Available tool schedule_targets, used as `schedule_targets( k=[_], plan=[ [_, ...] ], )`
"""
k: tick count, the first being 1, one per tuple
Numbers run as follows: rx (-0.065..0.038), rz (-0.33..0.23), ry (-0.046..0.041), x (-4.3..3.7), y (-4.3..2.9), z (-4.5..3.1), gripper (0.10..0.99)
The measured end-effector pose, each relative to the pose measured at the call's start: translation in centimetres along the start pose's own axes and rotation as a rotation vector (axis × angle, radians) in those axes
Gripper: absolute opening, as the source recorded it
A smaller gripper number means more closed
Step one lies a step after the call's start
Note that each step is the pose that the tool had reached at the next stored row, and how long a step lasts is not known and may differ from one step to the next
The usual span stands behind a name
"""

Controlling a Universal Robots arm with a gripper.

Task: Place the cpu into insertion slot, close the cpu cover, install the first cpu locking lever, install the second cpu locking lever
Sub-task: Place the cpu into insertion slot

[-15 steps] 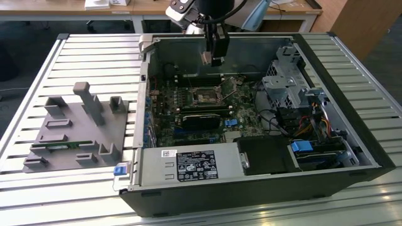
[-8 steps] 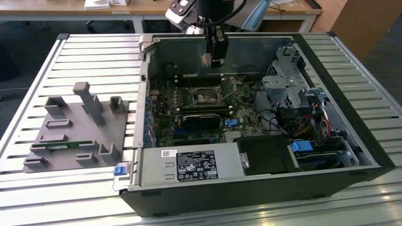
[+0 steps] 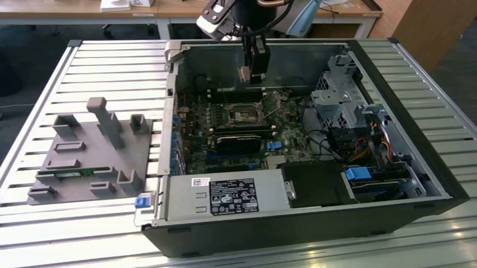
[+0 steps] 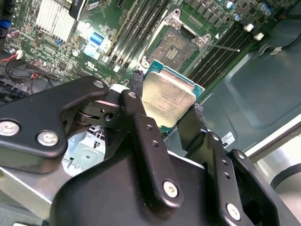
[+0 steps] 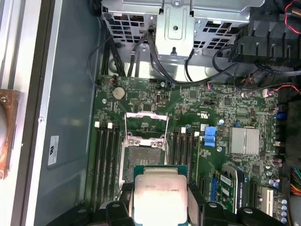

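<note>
The gripper (image 3: 252, 73) hangs inside the open computer case (image 3: 298, 229), which lies on the slatted worktop (image 3: 111, 56). Its fingers (image 4: 190, 127) are closed on the cpu (image 5: 160, 193), pinching it by two opposite edges with the dull metal top facing the wrist cameras. The chip is held in the air, apart from the green motherboard (image 5: 225, 108) and not yet seated.

The insertion slot (image 5: 143, 160) lies just ahead of the chip in the first wrist view, between the two banks of long memory slots (image 5: 106, 155). The cpu cover (image 5: 146, 123) is swung open and lies back on the far side of the socket, so the dark pin field is bare.

The step in hand appears to be lowering the chip into the socket. To do it well, the chip likely needs to sit square over the black rim before any descent, its edges parallel to the socket's. In the first wrist view they look close to parallel already. The chip should go down flat, not corner first, since a tilted or sideways entry could bend the pins. The fingers should keep to the edges they hold and clear the raised cover and the nearest memory slots on the way down. A slow, gentle drop suits such a fragile seat.
</note>
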State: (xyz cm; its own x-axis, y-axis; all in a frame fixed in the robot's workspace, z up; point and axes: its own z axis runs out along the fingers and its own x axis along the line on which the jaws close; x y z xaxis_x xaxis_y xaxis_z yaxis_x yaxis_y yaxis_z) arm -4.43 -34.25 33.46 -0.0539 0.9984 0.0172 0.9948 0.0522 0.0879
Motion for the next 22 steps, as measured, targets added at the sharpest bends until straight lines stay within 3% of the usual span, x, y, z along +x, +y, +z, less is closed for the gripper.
schedule_targets(
  k=[22],
  plan=[
    [0.001,0.000,0.0002,-0.01,-0.06,0.63,0.541]
  ],
)
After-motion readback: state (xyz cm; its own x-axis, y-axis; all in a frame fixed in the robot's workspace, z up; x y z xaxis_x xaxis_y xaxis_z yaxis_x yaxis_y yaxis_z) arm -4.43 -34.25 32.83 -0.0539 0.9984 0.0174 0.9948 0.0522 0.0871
